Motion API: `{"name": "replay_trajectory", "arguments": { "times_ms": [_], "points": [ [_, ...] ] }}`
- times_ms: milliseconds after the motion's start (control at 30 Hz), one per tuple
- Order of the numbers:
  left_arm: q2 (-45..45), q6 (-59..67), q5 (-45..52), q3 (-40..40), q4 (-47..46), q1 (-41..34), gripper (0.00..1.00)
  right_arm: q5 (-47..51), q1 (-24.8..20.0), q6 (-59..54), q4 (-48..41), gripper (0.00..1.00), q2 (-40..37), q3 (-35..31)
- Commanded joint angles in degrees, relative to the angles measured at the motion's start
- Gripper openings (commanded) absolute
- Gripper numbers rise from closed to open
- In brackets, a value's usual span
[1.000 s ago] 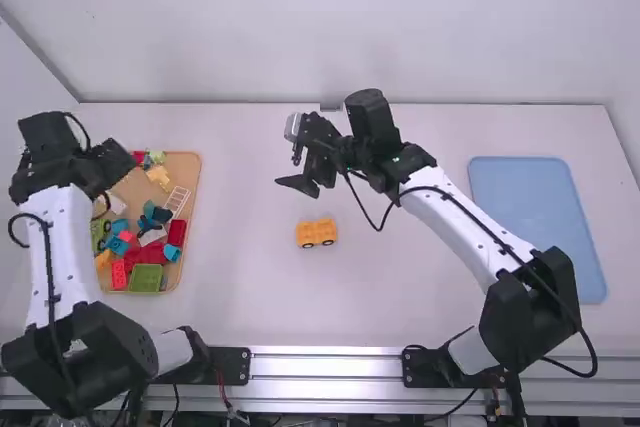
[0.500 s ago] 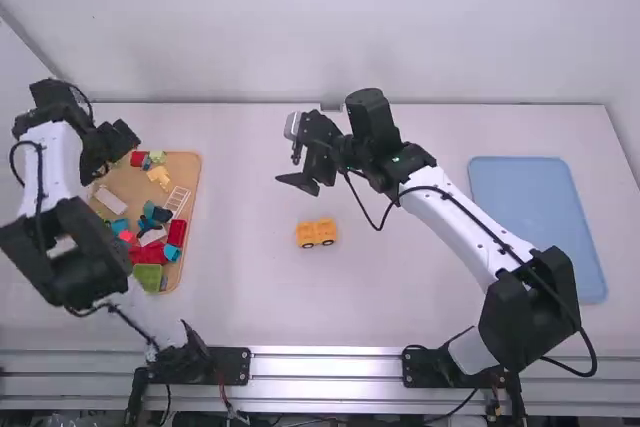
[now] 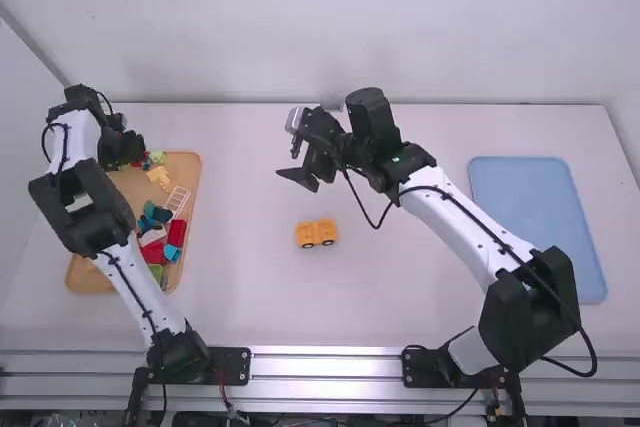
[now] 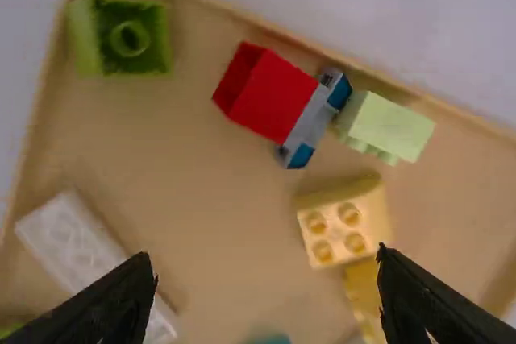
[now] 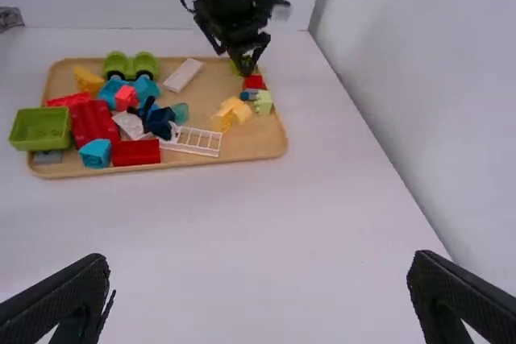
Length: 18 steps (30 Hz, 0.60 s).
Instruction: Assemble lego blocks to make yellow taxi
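My left gripper (image 3: 124, 149) is over the far-left part of the tray (image 3: 198, 187) in the high view. In the left wrist view, the left gripper (image 4: 269, 304) stands open above the tray, with yellow two-by-two block (image 4: 343, 223) beyond its right finger and another yellow piece (image 4: 364, 296) beside that finger. On the mid-table sits a small orange-yellow car body (image 3: 316, 233) with dark wheels. My right gripper (image 3: 296, 167) hangs beyond the car body; in the right wrist view the right gripper (image 5: 262, 300) is spread wide with nothing between its fingers.
Beside the yellow blocks lie a red block with blue-ended grey axle (image 4: 270, 98), a pale green block (image 4: 387, 128), a green block (image 4: 129, 36) and a white block (image 4: 89, 255). A blue tray (image 3: 540, 227) lies at the right.
My left arm has swung away from the camera and slightly right over the tray's far end, uncovering some of the tray's near part. The right arm and the car body have stayed put.
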Motion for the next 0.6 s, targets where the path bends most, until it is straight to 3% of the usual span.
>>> {"name": "replay_trajectory", "arguments": {
  "times_ms": [0, 133, 567],
  "points": [
    [2.34, 18.82, 3.06, 0.87, 0.68, -0.7, 0.75, 0.04, -0.17, 0.52, -0.07, 0.98, 0.74, 1.57],
    [2.8, 31.54, 5.68, 0.28, 0.79, -1.05, 0.71, 0.02, -0.15, 0.55, 0.07, 0.98, 0.74, 1.57],
    [2.8, 50.05, 5.77, -6.56, 7.34, -2.03, 0.55, 2.51, -0.13, 4.68, 0.85, 0.99, 0.74, 1.57]
  ]
}}
